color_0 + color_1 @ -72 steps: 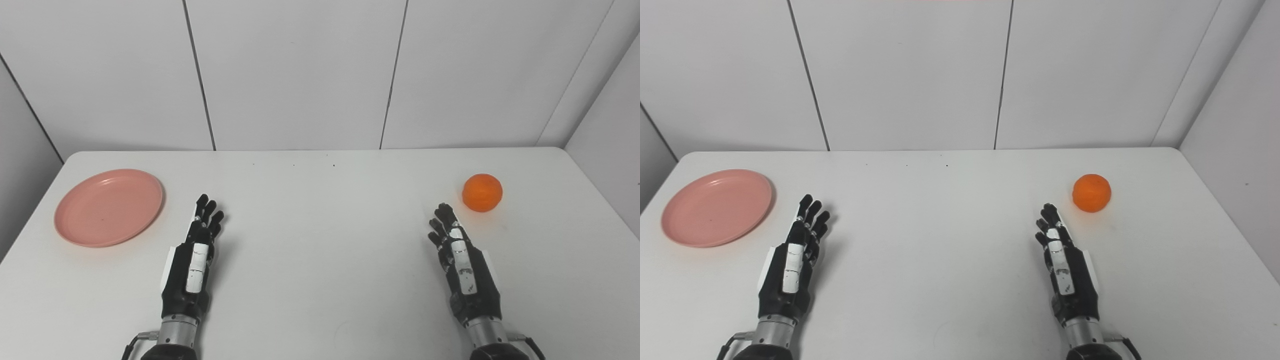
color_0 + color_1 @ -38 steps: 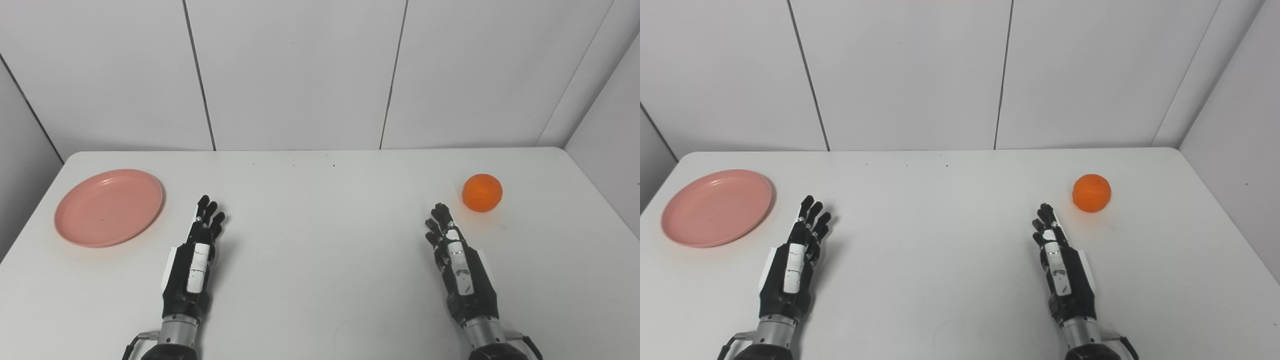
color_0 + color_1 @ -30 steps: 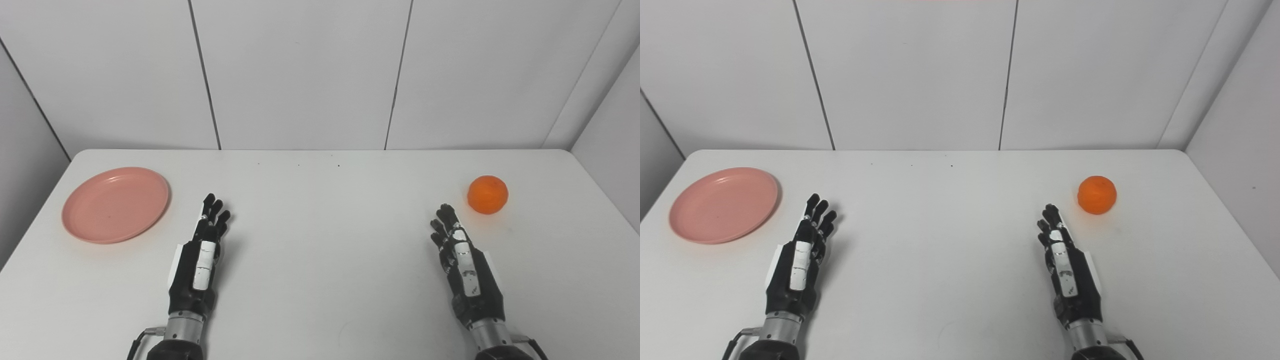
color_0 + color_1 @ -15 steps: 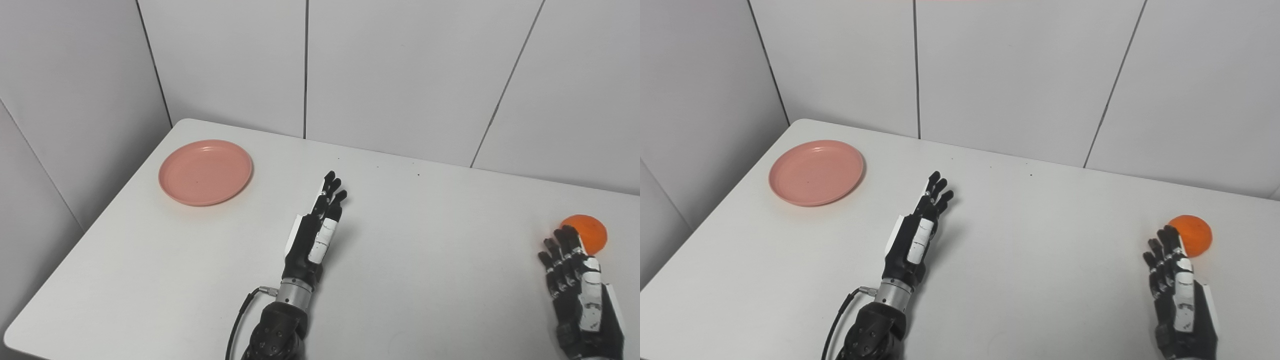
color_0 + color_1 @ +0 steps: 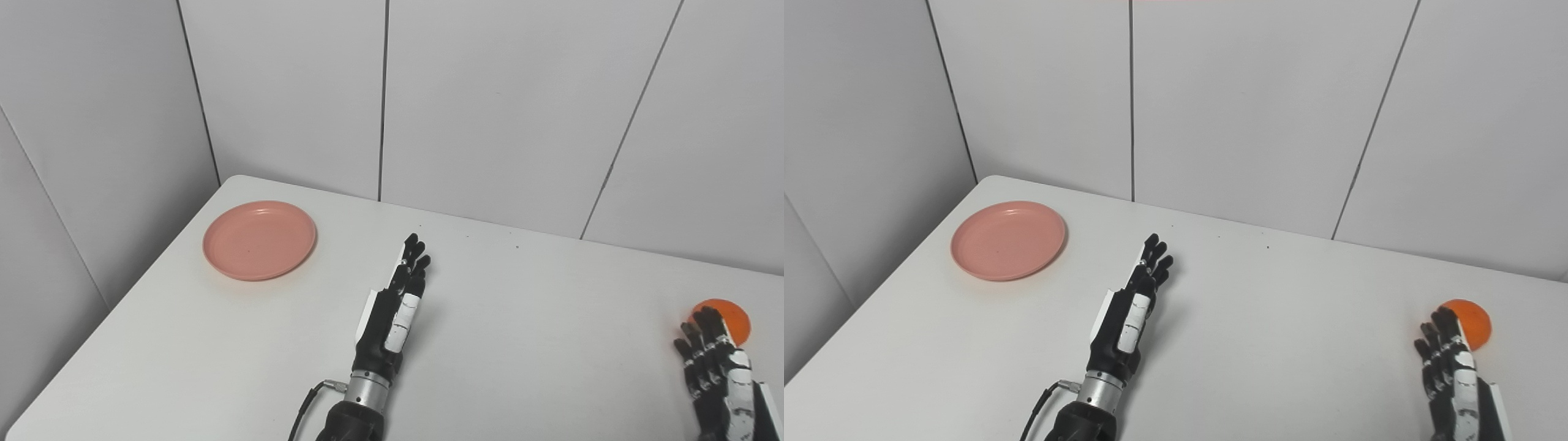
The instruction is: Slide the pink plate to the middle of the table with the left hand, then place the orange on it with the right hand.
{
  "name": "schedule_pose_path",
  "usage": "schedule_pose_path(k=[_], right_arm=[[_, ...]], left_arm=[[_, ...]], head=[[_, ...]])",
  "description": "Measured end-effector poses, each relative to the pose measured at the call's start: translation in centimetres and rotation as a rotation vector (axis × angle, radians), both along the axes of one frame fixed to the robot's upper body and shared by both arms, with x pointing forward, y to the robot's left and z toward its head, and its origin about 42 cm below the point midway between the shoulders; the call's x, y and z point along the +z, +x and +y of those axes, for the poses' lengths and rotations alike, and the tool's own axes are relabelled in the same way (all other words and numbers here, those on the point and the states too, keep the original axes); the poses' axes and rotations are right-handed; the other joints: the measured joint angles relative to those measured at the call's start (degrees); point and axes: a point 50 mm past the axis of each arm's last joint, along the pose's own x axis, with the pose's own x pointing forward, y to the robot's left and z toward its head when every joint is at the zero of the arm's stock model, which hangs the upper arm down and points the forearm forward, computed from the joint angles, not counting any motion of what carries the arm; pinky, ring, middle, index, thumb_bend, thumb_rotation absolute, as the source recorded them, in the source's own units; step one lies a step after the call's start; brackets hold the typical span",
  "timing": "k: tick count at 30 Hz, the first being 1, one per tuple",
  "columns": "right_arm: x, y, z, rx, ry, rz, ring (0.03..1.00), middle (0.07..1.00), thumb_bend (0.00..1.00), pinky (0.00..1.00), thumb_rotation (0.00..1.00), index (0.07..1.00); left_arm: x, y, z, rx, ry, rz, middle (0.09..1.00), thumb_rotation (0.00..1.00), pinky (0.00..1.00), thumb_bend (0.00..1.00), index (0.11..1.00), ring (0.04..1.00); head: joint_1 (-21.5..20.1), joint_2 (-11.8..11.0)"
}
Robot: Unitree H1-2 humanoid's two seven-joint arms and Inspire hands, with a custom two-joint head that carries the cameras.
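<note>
"What has moved since a moment ago?"

"Mostly the camera. The whole picture has swung to the left, so the pink plate (image 5: pixel 260 240) now sits nearer the middle of the picture. The plate and the orange (image 5: pixel 1471 321) have not moved on the worktop (image 5: pixel 527 343)."

"What are the hands doing?"

"The left hand (image 5: pixel 397 298) is held thumb side up with its fingers stretched out and a little apart. It holds nothing. The plate is well apart from it, up near the far left corner. The right hand (image 5: pixel 1450 373) is thumb side up and empty too, with its fingers spread. Its fingertips are just in front of the orange, but I cannot tell if they touch it."

"How much of the job is done?"

"None yet, I think. The plate has to slide to the middle first. Then the orange goes on it."
</note>
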Motion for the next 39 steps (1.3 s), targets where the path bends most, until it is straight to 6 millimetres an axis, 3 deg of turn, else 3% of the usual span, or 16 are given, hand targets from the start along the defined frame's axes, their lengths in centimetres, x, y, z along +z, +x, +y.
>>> schedule_pose_path(k=[6, 10, 13, 18, 22, 27, 32, 36, 39], right_arm=[[0.0, 0.1, 0.3, -0.019, -0.017, -0.006, 0.983, 0.980, 0.73, 1.00, 0.94, 0.950], [0.1, 0.2, 0.5, -0.025, -0.022, -0.014, 0.985, 0.978, 0.74, 1.00, 0.93, 0.951], [0.1, 0.2, 0.6, -0.024, -0.020, -0.016, 0.987, 0.981, 0.73, 1.00, 0.93, 0.958], [0.3, 0.5, 1.0, -0.021, -0.014, -0.028, 0.979, 0.974, 0.72, 1.00, 0.91, 0.949], [0.3, 0.5, 0.9, -0.023, -0.014, -0.027, 0.984, 0.980, 0.72, 1.00, 0.91, 0.958], [0.3, 0.4, 0.9, -0.022, -0.014, -0.026, 0.974, 0.973, 0.72, 1.00, 0.90, 0.958], [0.4, 0.7, 1.3, -0.017, -0.005, -0.032, 0.971, 0.970, 0.72, 1.00, 0.89, 0.952], [0.4, 0.7, 1.4, -0.017, -0.003, -0.033, 0.971, 0.970, 0.72, 1.00, 0.90, 0.951], [0.4, 0.7, 1.3, -0.018, -0.004, -0.033, 0.972, 0.970, 0.74, 1.00, 0.90, 0.952]], left_arm=[[-0.1, 0.5, 0.4, -0.004, -0.010, -0.004, 0.996, 0.92, 1.00, 0.82, 1.000, 0.961], [-0.1, 0.6, 0.7, -0.003, -0.027, -0.008, 0.959, 0.86, 0.99, 0.79, 1.000, 0.933], [0.1, 0.7, 1.0, -0.007, -0.041, -0.007, 0.926, 0.73, 0.94, 0.80, 0.996, 0.890], [0.8, 0.2, 3.9, -0.029, -0.016, 0.048, 0.870, 0.61, 0.87, 0.88, 0.930, 0.850], [1.3, 0.4, 6.7, -0.018, -0.012, 0.104, 0.857, 0.60, 0.85, 0.85, 0.900, 0.850], [4.6, 2.6, 7.5, -0.053, -0.011, 0.053, 0.873, 0.61, 0.83, 0.90, 0.891, 0.857], [9.0, 5.2, 8.1, -0.128, -0.013, -0.052, 0.863, 0.63, 0.81, 0.85, 0.876, 0.847], [11.1, 7.0, 10.5, -0.135, 0.018, -0.098, 0.837, 0.62, 0.75, 0.94, 0.869, 0.825], [11.6, 8.2, 12.7, -0.122, 0.028, -0.096, 0.835, 0.61, 0.74, 0.95, 0.869, 0.825]], head=[[-1.15, -0.88], [-1.85, -1.14], [-2.03, -1.32], [-1.68, -1.76], [-1.76, -2.02], [-1.94, -1.85], [-2.11, -1.58], [-2.20, -1.41], [-2.20, -1.41]])
